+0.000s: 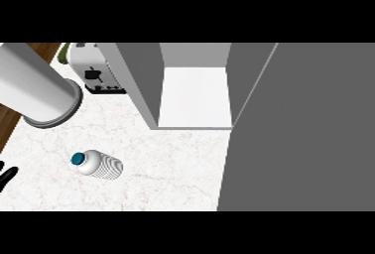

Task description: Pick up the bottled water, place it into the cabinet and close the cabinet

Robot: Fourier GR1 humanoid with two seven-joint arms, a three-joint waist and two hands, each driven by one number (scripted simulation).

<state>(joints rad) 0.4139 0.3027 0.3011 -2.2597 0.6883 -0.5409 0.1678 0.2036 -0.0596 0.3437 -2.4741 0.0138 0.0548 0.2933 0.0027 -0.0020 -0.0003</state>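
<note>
I see the water bottle (100, 164), blue cap on, on the marble counter (172, 163), left of the open cabinet (194, 96) and well apart from it; my left hand (6, 174) barely shows at the left edge; I cannot tell its grip.

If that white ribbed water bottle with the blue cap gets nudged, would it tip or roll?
The white ribbed bottle seems to stand upright, so a high push might tip it. Its round body would probably roll. Ribs may aid grip.
</note>
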